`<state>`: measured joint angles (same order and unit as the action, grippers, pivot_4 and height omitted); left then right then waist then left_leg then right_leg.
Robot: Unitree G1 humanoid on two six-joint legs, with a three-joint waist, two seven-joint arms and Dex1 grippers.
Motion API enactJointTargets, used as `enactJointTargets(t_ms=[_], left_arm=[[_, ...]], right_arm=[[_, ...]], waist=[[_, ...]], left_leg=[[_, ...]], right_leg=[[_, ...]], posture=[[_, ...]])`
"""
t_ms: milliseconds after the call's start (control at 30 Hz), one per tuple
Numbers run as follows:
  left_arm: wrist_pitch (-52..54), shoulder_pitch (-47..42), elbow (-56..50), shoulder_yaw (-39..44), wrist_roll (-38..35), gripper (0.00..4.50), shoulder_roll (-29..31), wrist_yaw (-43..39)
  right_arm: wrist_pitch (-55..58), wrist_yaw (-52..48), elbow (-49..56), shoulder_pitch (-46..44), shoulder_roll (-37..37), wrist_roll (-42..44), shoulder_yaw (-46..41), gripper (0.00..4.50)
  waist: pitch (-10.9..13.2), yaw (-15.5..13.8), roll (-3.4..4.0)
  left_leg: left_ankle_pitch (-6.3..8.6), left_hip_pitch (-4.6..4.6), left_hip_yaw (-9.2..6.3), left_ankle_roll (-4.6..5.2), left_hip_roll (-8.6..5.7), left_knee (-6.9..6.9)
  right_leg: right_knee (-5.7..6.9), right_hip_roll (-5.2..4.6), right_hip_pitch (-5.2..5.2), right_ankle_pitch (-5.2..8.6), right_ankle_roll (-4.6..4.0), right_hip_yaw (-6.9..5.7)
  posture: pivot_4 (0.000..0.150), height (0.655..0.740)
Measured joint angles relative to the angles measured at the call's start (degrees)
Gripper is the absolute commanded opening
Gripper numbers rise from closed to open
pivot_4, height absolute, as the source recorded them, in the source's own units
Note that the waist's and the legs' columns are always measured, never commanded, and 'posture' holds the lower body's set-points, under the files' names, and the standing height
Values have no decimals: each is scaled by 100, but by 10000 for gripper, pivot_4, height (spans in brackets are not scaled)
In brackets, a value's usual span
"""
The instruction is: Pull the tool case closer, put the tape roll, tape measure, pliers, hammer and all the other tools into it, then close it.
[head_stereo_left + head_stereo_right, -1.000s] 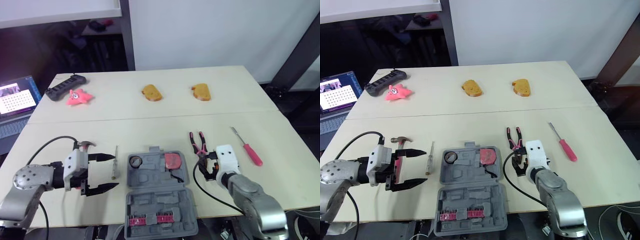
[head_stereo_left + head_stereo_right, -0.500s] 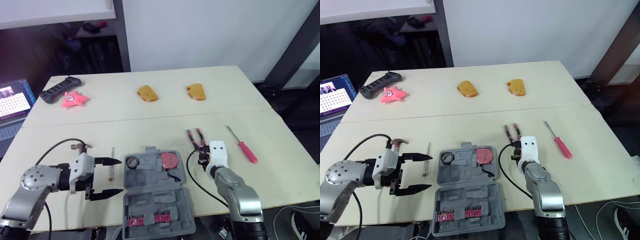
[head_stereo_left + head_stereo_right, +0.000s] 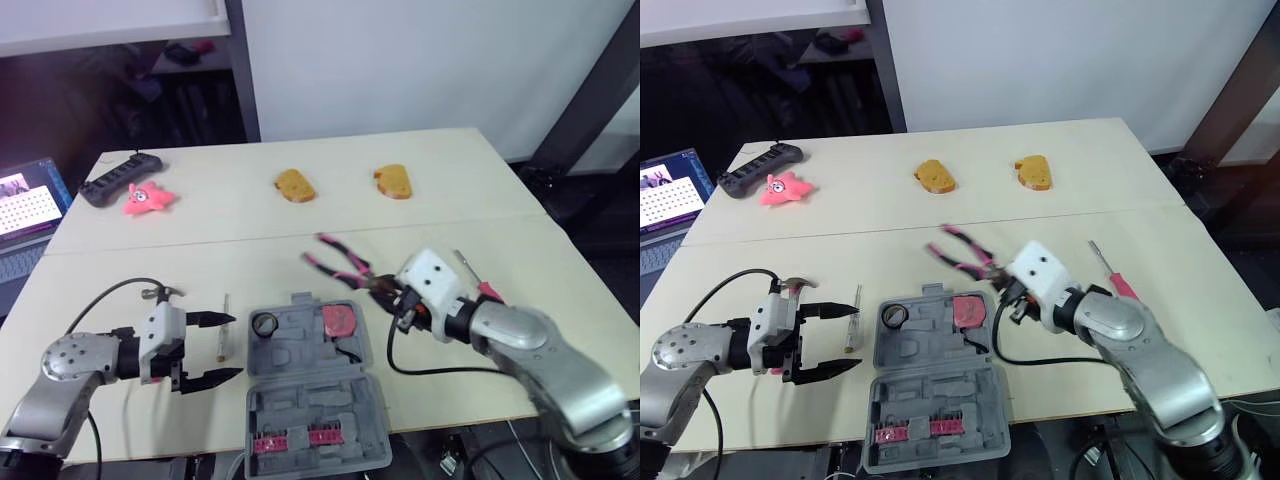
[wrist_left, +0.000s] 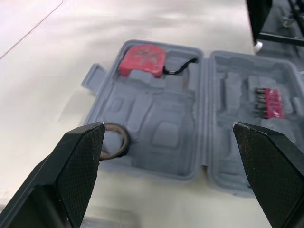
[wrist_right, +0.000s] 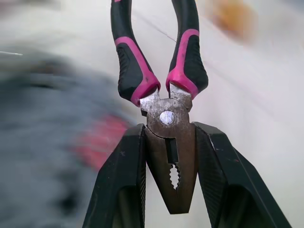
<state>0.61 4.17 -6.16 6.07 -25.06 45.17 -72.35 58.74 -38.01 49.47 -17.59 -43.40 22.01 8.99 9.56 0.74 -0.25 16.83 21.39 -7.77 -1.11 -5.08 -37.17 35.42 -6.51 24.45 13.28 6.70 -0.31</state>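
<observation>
The grey tool case (image 3: 311, 388) lies open at the table's front with the tape roll (image 3: 265, 324) and the red tape measure (image 3: 340, 321) in its tray. My right gripper (image 3: 388, 293) is shut on the head of the pink-and-black pliers (image 3: 338, 260), lifted above the case's far right corner, handles pointing left and away. In the right wrist view the pliers (image 5: 166, 90) sit clamped between both fingers. My left gripper (image 3: 218, 349) hangs open left of the case. The hammer (image 3: 160, 293) lies behind my left gripper. A thin screwdriver (image 3: 224, 328) lies beside the case, and a red-handled screwdriver (image 3: 474, 279) lies right.
Two orange-brown objects (image 3: 296, 185) (image 3: 394, 181) lie at the far part of the table. A pink toy (image 3: 148, 197) and a black power strip (image 3: 117, 178) sit at the far left. A laptop (image 3: 25, 205) stands off the table's left edge. The case's near half holds red bits (image 3: 294, 439).
My right gripper shut on the pliers and lifted them off the table, swinging them left over the case's far corner. The left gripper stayed open in place.
</observation>
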Motion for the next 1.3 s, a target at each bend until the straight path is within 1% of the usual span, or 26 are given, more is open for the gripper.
enactJointTargets(t_ms=[67, 100, 167, 200, 267, 300, 400, 467, 533, 667, 800, 967, 1133, 1300], left_arm=[[-10, 2, 132, 7, 20, 45000, 15, -20], [-17, 39, 201, 38, 37, 45000, 39, -34], [-30, 6, 273, 70, 66, 45000, 53, -67], [-50, 14, 265, 104, 63, 45000, 63, -85], [-110, 141, 261, 185, 64, 45000, 156, -140], [-119, 198, 241, 206, 63, 45000, 185, -165], [-126, 519, 122, 306, 59, 45000, 223, -253], [-125, 710, 49, 423, 52, 45000, 235, -272], [-125, 802, -43, 486, 20, 45000, 266, -293], [-153, 960, -159, 630, -42, 45000, 285, -304], [-153, 1113, -270, 641, -43, 45000, 284, -288], [-154, 1093, -307, 642, -43, 45000, 283, -245], [-154, 1083, -306, 642, -43, 45000, 283, -240], [-171, 1073, -306, 643, -43, 45000, 284, -240]], right_arm=[[249, -610, 21, -492, -550, 220, 700, 9713], [449, -857, -108, -912, -715, 255, 1170, 9713], [785, -1109, -408, -1743, -722, 219, 1899, 9713], [916, -1168, -549, -2106, -655, 161, 2206, 9713], [1194, -1142, -1087, -2919, -217, -67, 2944, 9713], [1269, -1088, -1278, -3125, -9, -163, 3181, 9713], [1615, -983, -1648, -3478, 312, -271, 3765, 9713], [1700, -986, -1718, -3549, 400, -269, 3991, 9713], [1717, -959, -1824, -3606, 472, -286, 4126, 9713], [1665, -952, -2039, -3782, 601, -349, 4279, 9713], [1626, -922, -2237, -3783, 697, -393, 4382, 9713], [1780, -884, -2254, -3789, 904, -323, 4227, 9713], [1888, -944, -2206, -3952, 844, -202, 3990, 9713], [1931, -947, -2190, -3974, 805, -157, 3956, 9713]], waist=[[4, -21, 0], [9, -13, -5], [16, 20, -12], [15, 28, -15], [14, 67, -19], [14, 49, -18], [14, -18, -18], [13, -17, -20], [13, -4, -19], [13, 14, -19], [13, 12, -18], [13, 21, -18], [13, 16, -18], [13, 19, -18]], left_leg=[[0, 6, 2, 0, -8, -5], [1, 8, 9, 2, -11, -10], [1, 7, 16, 2, -12, -16], [1, 7, 15, 2, -11, -16], [0, 4, 17, 0, -5, -8], [0, 8, 14, -1, -5, -2], [-12, 32, 10, -23, -10, 0], [-18, 76, 10, -33, -17, -14], [-17, 101, 14, -32, -21, -33], [-6, 97, 13, -12, -17, -38], [-7, 90, 12, -13, -16, -40], [-8, 89, 12, -15, -16, -41], [-8, 89, 13, -15, -17, -45], [-8, 89, 13, -15, -17, -47]], right_leg=[[-4, -12, -1, 0, 1, -2], [-5, -19, 0, -1, 1, -1], [-7, -23, 2, -1, 0, 5], [-6, -22, 2, -2, -1, 5], [-1, -22, 12, -2, -2, 8], [3, -21, 19, -3, -3, 8], [8, -23, 43, -4, -5, 4], [4, -28, 77, -6, -3, 3], [5, -31, 95, -10, 1, 5], [12, -25, 93, -20, -7, 4], [40, -25, 96, -20, -10, 3], [53, -24, 102, -20, -10, 4], [53, -25, 101, -20, -10, 4], [54, -24, 101, -20, -10, 4]], posture=[[1500, 7219], [1500, 7219], [1500, 7219], [1500, 7219], [1500, 7219], [1500, 7219], [1500, 7219], [1500, 7219], [1500, 7219], [1500, 7219], [1500, 7219], [1500, 7219], [1500, 7219], [1500, 7219]])
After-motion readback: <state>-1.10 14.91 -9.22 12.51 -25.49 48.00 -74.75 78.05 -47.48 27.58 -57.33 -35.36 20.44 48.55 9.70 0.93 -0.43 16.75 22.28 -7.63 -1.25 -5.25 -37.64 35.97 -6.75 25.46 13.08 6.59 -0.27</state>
